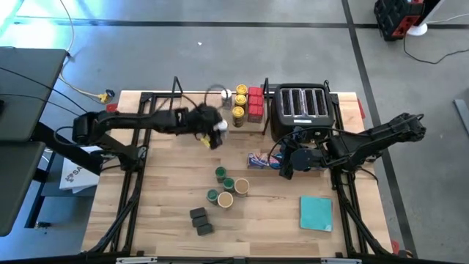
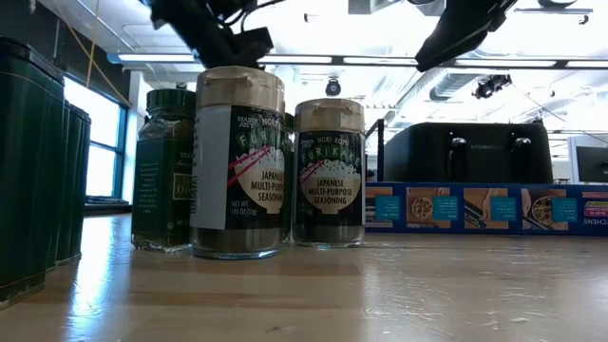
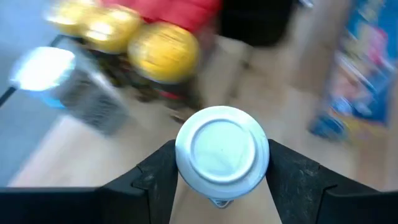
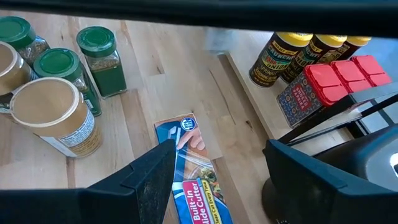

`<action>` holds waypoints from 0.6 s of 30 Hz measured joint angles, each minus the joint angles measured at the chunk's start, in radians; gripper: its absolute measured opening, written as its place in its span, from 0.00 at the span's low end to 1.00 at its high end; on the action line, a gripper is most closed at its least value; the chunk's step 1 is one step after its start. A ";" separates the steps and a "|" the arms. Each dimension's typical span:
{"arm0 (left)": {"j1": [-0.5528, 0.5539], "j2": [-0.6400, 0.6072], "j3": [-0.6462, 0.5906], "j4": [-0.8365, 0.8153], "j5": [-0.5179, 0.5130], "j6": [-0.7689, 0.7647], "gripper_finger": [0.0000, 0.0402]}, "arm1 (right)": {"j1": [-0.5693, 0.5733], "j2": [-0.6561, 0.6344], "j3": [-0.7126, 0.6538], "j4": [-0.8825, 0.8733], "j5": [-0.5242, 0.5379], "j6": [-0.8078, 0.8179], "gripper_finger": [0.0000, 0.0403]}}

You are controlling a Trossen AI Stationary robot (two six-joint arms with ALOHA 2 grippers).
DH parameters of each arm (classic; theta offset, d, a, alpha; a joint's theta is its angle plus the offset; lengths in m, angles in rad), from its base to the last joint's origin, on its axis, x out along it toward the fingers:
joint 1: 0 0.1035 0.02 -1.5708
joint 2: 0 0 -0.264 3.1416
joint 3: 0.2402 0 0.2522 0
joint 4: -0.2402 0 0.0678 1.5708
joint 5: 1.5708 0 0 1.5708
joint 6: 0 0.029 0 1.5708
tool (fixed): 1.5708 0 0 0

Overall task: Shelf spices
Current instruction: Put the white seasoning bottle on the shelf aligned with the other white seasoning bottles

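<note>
My left gripper (image 1: 211,129) is shut on a white-lidded spice jar (image 3: 222,152) just in front of the shelf (image 1: 179,95), a wooden board on black wire legs at the table's far middle. On the shelf stand yellow-lidded jars (image 1: 239,103), red tins (image 1: 255,103) and another white-lidded jar (image 1: 226,95). Green-lidded jars (image 1: 220,174), tan-lidded jars (image 1: 241,187) and dark grey blocks (image 1: 200,220) stand on the table nearer the front. My right gripper (image 1: 286,163) is open and empty above the end of the blue wrap box (image 4: 194,180). My left gripper pinches the white-lidded jar between its two fingers (image 3: 155,177), one on each side at the lid's rim (image 3: 181,155). The fingers come from above, slanting down, and the lid top faces the wrist camera. The jar is tilted. What is under it is hidden.
A black four-slot toaster (image 1: 300,106) stands right of the shelf. The blue wrap box (image 1: 258,160) lies in front of it. A teal square pad (image 1: 316,213) lies at the front right. In the low view the jars (image 2: 237,161) and blocks (image 2: 38,161) stand close to the camera.
</note>
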 joint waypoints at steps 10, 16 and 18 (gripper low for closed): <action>0.168 0.093 0.056 0.026 0.039 -0.019 0.50 | 0.000 0.000 0.000 0.009 0.005 0.000 0.60; 0.206 0.157 0.056 0.106 0.051 -0.019 0.50 | -0.001 0.000 0.000 0.009 0.005 0.001 0.60; 0.216 0.172 0.056 0.132 0.058 -0.019 0.50 | -0.001 0.000 0.000 0.009 0.005 0.001 0.60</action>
